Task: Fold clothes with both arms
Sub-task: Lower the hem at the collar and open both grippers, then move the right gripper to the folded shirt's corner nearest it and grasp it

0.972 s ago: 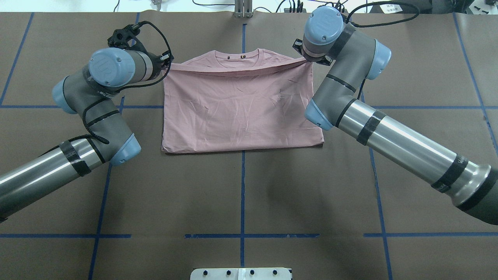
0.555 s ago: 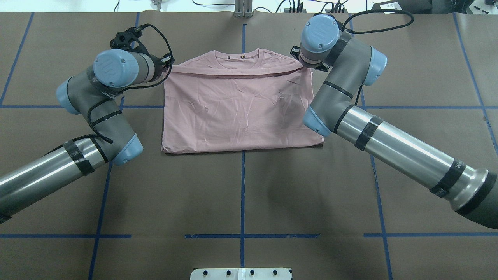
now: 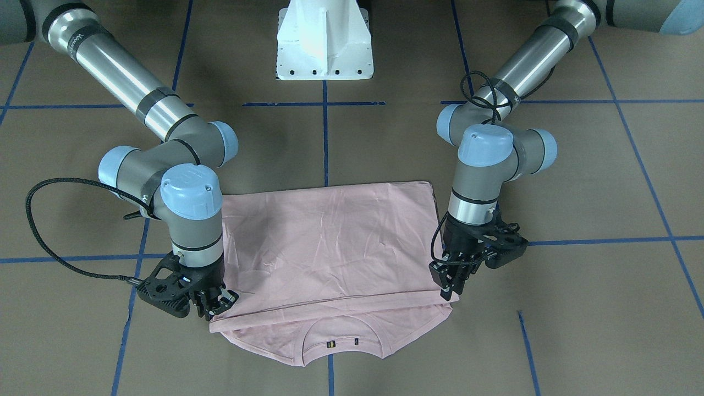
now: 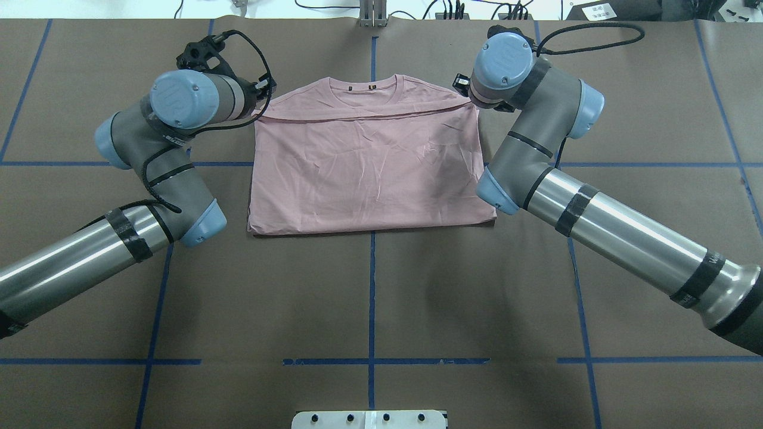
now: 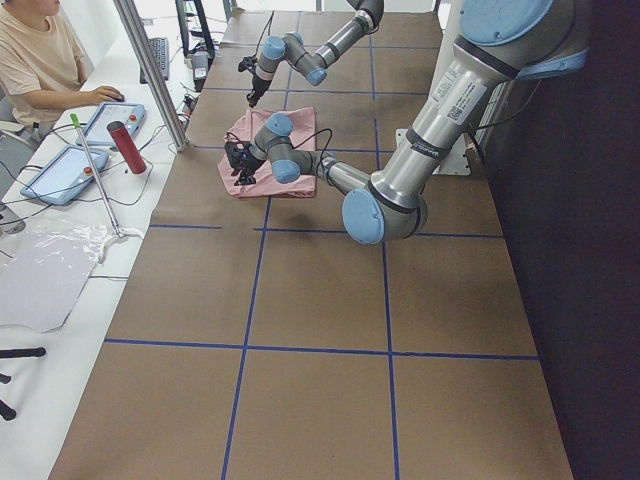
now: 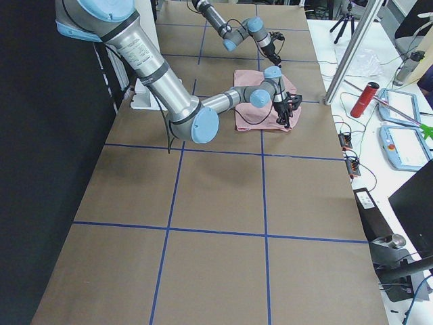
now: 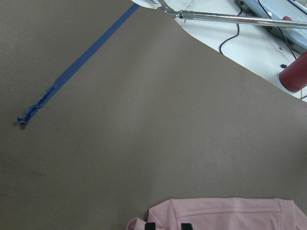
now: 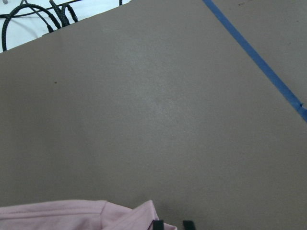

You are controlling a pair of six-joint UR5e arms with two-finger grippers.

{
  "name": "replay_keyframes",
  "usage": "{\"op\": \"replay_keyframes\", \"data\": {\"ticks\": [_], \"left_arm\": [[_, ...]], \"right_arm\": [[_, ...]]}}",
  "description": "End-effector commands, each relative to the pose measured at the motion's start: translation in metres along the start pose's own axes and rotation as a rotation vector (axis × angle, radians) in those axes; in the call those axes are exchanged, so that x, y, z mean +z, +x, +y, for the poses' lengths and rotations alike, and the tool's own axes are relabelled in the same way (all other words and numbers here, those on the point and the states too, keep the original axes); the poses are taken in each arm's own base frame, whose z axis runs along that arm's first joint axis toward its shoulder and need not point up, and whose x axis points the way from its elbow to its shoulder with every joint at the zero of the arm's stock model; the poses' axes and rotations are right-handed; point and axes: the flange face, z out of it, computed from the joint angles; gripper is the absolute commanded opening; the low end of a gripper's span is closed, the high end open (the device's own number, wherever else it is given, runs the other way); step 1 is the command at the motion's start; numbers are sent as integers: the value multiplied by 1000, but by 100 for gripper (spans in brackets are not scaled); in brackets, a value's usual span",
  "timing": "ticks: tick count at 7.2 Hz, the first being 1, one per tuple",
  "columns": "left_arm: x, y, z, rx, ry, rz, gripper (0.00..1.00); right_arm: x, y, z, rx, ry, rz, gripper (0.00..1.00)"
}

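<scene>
My left gripper (image 3: 452, 283) was opening, letting go of one corner of the turned-over edge of the T-shirt (image 3: 330, 247), my right gripper (image 3: 215, 303) was letting go of the other corner, one pink T-shirt lay folded on the brown table (image 3: 577, 308) between my two grippers, collar away from my base, two tiny neck labels (image 3: 342, 344) were too small to read
</scene>
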Motion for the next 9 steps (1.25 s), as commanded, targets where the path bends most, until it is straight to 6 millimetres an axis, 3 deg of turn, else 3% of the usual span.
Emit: {"op": "replay_keyframes", "data": {"ticks": [1,2,3,4,5,7,9], "left_arm": [[-23,11,-39,-22,17,58,44],[-37,15,-40,-27,-51,79,44],[-41,17,-36,-33,-96,86,44],[-38,8,-36,-32,-97,72,44],[-32,-13,-36,-28,-96,50,44],[-29,-18,-35,-34,-98,41,44],[-26,-24,-35,-32,-97,31,44]], "right_arm": [[-35,15,-11,-8,6,-100,39],[-54,30,-5,-6,-39,-134,42],[-66,59,20,-15,-73,-153,50],[-82,85,41,-28,-96,-172,55],[-91,103,78,-13,-143,-154,56],[-99,101,127,77,-203,-121,63],[-93,132,141,78,-216,-82,65]]}}
